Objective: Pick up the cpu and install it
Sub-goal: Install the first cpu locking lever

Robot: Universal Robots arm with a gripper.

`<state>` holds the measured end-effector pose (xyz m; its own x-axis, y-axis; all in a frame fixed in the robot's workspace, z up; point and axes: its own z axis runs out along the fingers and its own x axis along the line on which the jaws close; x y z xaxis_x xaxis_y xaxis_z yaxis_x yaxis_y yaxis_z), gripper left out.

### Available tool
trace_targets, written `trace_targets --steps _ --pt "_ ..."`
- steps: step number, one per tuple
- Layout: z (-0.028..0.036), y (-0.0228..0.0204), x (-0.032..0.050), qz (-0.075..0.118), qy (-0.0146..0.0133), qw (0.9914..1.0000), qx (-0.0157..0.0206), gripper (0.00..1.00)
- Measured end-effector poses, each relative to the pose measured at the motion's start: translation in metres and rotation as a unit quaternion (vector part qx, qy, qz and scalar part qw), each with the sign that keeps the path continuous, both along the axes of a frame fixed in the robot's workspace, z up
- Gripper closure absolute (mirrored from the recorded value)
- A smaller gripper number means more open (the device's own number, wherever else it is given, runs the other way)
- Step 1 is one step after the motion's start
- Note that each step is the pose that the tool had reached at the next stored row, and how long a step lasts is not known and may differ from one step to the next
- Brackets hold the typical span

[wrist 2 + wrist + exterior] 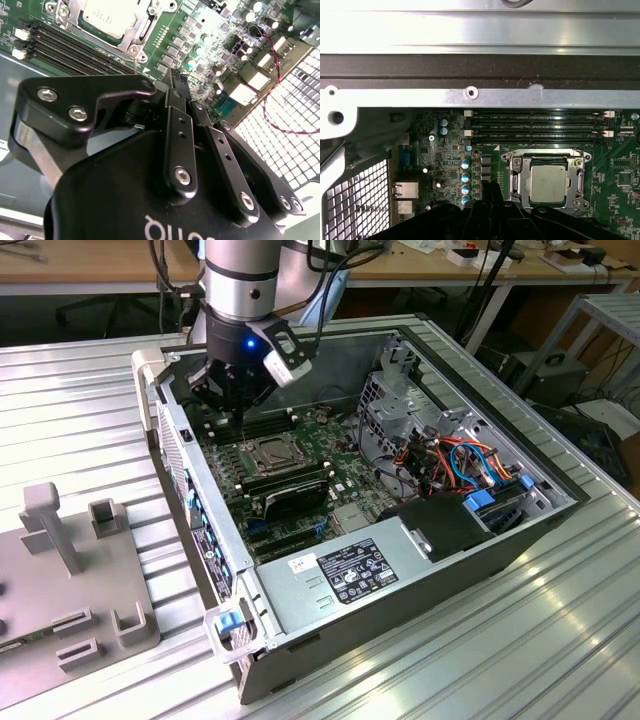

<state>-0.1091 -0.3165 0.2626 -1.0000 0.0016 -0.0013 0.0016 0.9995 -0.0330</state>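
I have the arm lowered into the open computer case [430,540], which lies on its side on the ribbed metal table [80,410]. I'll place everything against the metal-framed socket [548,181] on the green motherboard [300,440]. The cpu [548,183] sits inside that socket, flat, its dull grey top facing up and the frame around it on all sides; in the second wrist view I see it [107,17] seated the same way, with the frame's screws at its corners. The gripper [237,412] hangs just beside the socket, above the bare board on the side toward the case's perforated rear panel [355,200], not over the chip itself. In the second wrist view its fingers [176,92] look drawn together with nothing between them, their tips [492,187] near the row of small blue-topped capacitors [465,182] next to the socket. On the far side of the socket from the wrist run the long black memory slots [540,125], parallel to the case wall. In the exterior view a black finned card [290,490] stands just past the socket on the side away from the gripper, and the power supply [350,565] lies beyond that. A grey fixture block [75,590] rests on the table well apart from the case.
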Motion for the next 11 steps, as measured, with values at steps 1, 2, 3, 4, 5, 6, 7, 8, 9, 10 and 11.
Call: trace_targets --steps 1,2,3,4,5,6,7,8,9,10,11 --pt "-0.0001 0.0000 -0.0001 0.000 -0.0003 1.00000 0.0030 0.89" --pt "-0.0001 0.0001 -0.0001 0.000 -0.0011 0.99995 0.0098 0.89" --pt "-0.0001 0.0001 -0.0001 0.000 -0.0015 0.99989 0.0144 0.89" --pt "-0.0001 0.0001 -0.0001 0.000 -0.0018 0.99981 0.0193 0.89" --pt "-0.0001 0.0001 -0.0001 0.001 -0.0022 0.99967 0.0254 0.89" --pt "-0.0002 0.0001 -0.0001 0.001 -0.0025 0.99950 0.0316 0.89" --pt "-0.0002 0.0001 -0.0001 0.001 -0.0027 0.99938 0.0351 0.89" --pt "-0.0005 0.0002 -0.0002 0.001 -0.0028 0.99925 0.0386 0.89" --pt "-0.0009 0.0003 -0.0002 0.001 -0.0028 0.99916 0.0408 0.89" --pt "-0.0017 0.0009 -0.0001 0.001 -0.0027 0.99905 0.0434 0.89" --pt "-0.0022 0.0014 -0.0002 0.001 -0.0028 0.99900 0.0445 0.89"
